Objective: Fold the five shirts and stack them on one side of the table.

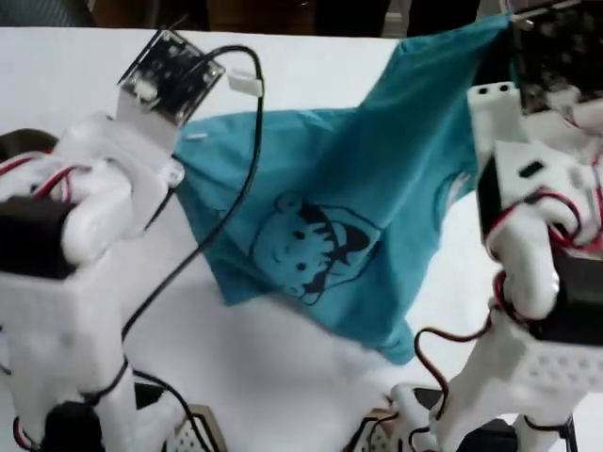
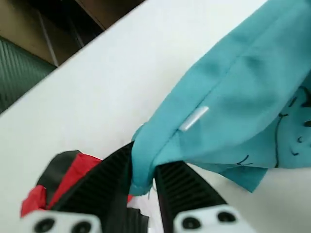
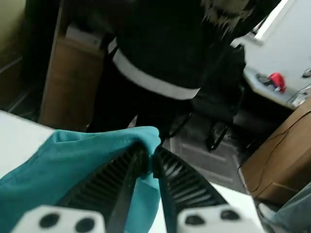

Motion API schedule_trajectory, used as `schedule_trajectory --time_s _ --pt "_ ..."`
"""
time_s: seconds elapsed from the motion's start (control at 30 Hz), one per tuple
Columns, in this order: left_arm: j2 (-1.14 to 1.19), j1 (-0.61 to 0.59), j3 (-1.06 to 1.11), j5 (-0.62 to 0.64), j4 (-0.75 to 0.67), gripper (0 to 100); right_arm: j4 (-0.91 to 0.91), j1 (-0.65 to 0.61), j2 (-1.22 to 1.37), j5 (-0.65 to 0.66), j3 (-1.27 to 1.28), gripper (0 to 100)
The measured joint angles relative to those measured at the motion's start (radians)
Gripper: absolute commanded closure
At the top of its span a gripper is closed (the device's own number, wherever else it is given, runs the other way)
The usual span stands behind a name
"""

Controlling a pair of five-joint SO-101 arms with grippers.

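Teal shirt (image 1: 320, 226): one garment, off the table (image 1: 283, 377) and held spread between the two arms. It runs from the left-centre of the scene up to the far right corner. The far right end sits highest, and the cloth slopes down and leftward from there. Its lower edge hangs toward the near side, over the white tabletop. Contact between that edge and the table cannot be confirmed.

Left gripper (image 2: 146, 170): closed on the shirt (image 2: 233, 111). Both black ribbed fingers (image 2: 182, 187) pinch a bunched fold at the garment's left edge, with cloth showing between them. A small white tag (image 2: 194, 118) lies on the seam just beyond the grip.

Right gripper (image 3: 150, 158): closed on the shirt (image 3: 73, 165). The fingers (image 3: 184, 187) are drawn together with a teal fold wedged between their tips, raised past the far edge of the table.

A dark line drawing of a cartoon face (image 1: 311, 247) faces upward in the middle of the cloth. A black cable (image 1: 236, 179) from the left arm (image 1: 85, 217) crosses in front of the shirt's left portion. The right arm (image 1: 537, 245) stands at the right side of the table.
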Motion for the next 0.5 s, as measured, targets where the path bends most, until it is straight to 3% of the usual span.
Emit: schedule_trajectory --time_s 0.5 --pt "-0.241 0.000 -0.006 -0.048 -0.078 98 0.072 0.029 -0.017 0.000 -0.311 98.1"
